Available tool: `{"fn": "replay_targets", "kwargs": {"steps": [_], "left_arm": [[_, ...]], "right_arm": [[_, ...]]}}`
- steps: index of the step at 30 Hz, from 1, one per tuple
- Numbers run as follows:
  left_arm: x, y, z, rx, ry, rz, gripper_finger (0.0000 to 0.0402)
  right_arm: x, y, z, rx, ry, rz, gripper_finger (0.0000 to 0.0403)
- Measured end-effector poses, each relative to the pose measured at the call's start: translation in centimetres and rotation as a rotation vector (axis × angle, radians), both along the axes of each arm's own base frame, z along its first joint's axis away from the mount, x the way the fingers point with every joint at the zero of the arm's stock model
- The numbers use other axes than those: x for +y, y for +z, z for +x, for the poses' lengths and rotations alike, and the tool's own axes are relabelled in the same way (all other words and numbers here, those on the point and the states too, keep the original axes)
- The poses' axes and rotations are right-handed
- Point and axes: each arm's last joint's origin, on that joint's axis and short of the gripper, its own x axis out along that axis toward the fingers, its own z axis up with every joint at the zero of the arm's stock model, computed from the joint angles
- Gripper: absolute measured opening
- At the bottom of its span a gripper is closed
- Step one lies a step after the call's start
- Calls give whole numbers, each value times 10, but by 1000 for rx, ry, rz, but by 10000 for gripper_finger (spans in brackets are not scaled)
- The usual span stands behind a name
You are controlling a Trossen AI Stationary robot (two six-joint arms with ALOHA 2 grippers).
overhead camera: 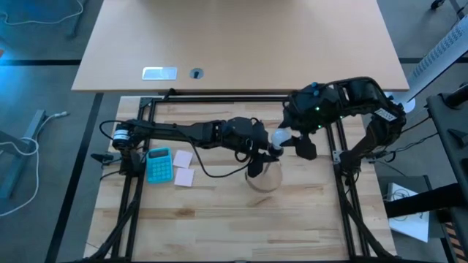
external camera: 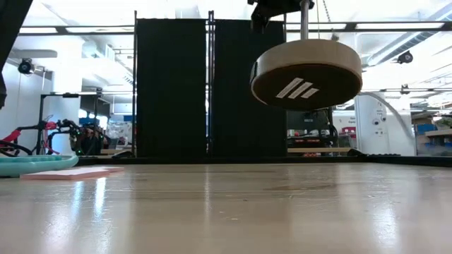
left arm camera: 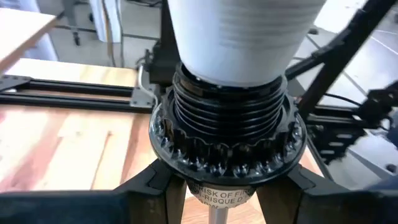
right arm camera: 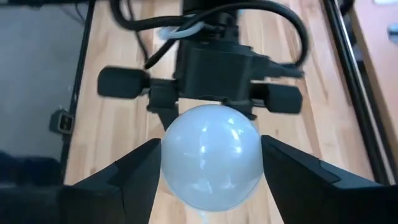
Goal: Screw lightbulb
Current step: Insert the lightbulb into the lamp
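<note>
The white lightbulb stands with its lower end in the mouth of a black threaded socket. The socket sits on a round wooden disc. Socket and disc hang tilted above the table's middle. My left gripper reaches in from the table's left and is shut on the socket below its toothed collar. My right gripper comes from the right, slanting down, with a finger on each side of the bulb's globe. My left gripper pinches the socket's narrow neck, just under the toothed collar, between its two fingers. It comes in about level from the table's left. Socket and disc are lifted clear of the table, with the disc's underside tilted toward the low camera. My right gripper holds the bulb's round globe between its two fingers, which lie on opposite sides at its widest part. The fingers slant down from the table's right. The bulb stays in the socket's mouth, clear of the table.
A teal calculator and pink sticky notes lie on the wooden table at the left, below the left arm. Black frame rails border the work area. The near half of the table is bare wood.
</note>
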Motion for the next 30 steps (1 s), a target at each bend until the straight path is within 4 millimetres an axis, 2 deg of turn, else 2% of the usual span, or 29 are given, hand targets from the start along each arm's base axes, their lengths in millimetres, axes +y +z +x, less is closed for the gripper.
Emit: {"fn": "replay_targets", "kwargs": {"steps": [9,15,21,23,26,30], "left_arm": [[7,5,1,-48,228,83,143],[11,9,1,-81,384,130,143],[16,10,3,-120,559,182,143],[21,14,5,-174,619,156,143],[22,16,5,-186,632,164,143],[17,2,8,-107,546,191,143]], "right_arm": [[-6,1,-1,-23,-243,-6,244],[-9,2,-1,-55,-432,6,254],[-12,3,-1,-105,-672,127,270],[-12,-3,-3,-33,-703,175,280],[-12,-1,0,-71,-711,182,301],[-13,14,-25,-115,-623,198,333]]}}
